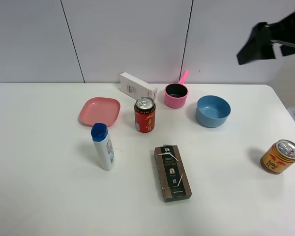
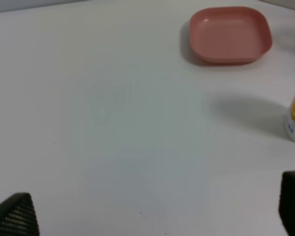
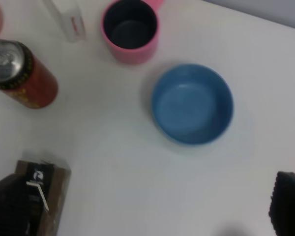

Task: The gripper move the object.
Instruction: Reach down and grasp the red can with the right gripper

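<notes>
The tall red can [image 1: 144,115] with yellow characters and a silver top stands upright near the middle of the white table, between the pink plate and the pink cup. It also shows in the right wrist view [image 3: 19,73]. My right gripper [image 3: 147,206] is open and empty, high above the table over the blue bowl, well apart from the can. Its black arm [image 1: 265,42] hangs at the top right of the exterior view. My left gripper [image 2: 152,214] is open and empty above bare table. It does not show in the exterior view.
A pink plate [image 1: 99,111] lies left of the can, with a white bottle with a blue cap [image 1: 103,147] in front of it. A white box [image 1: 137,86], a pink handled cup [image 1: 176,94] and a blue bowl [image 1: 213,110] stand behind. A dark box [image 1: 172,172] lies in front, and an orange-gold can [image 1: 280,156] stands far right.
</notes>
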